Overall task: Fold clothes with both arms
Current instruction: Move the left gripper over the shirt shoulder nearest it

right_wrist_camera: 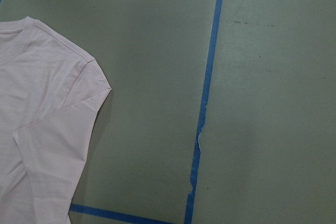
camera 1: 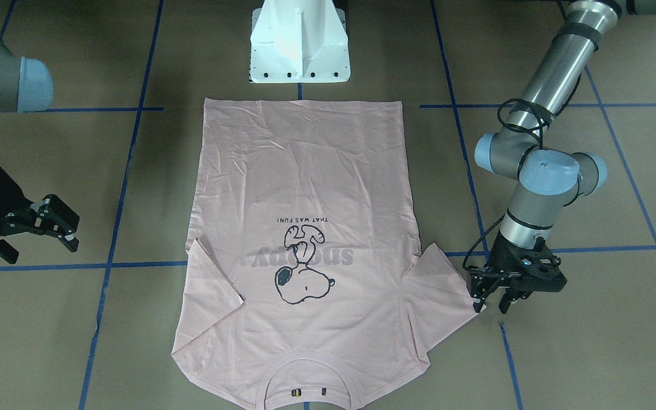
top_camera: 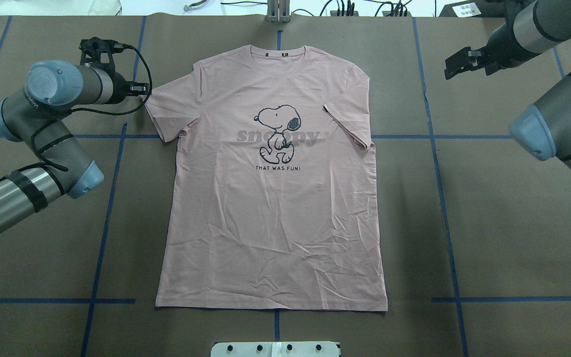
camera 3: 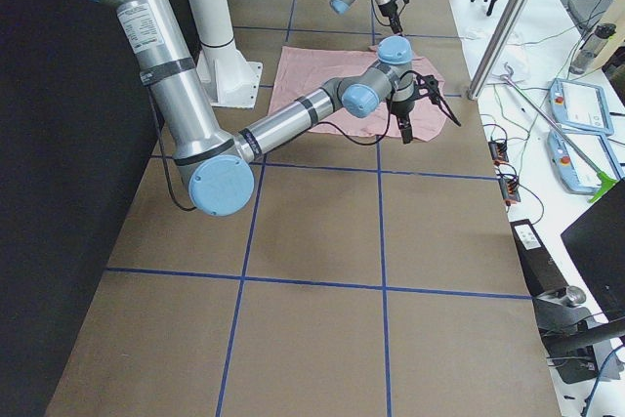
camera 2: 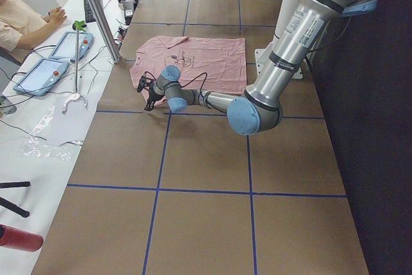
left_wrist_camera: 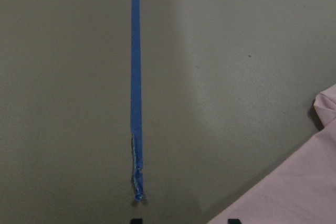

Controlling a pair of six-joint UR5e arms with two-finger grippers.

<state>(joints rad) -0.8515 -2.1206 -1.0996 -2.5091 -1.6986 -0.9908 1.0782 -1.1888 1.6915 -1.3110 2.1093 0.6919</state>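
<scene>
The pale pink T-shirt lies flat and face up on the brown table, collar away from the robot base, the left sleeve spread and the right one folded in. It also shows in the front view. My left gripper is half open and closing at the outer tip of the shirt's sleeve on my left side. In the left wrist view the fingertips straddle bare table, with the sleeve edge at one tip. My right gripper is open and empty. It hangs above the table, well clear of the other sleeve.
The white pedestal base stands just past the shirt's hem. Blue tape lines cross the table. An operator sits at a side bench with tablets, behind a slanted metal pole.
</scene>
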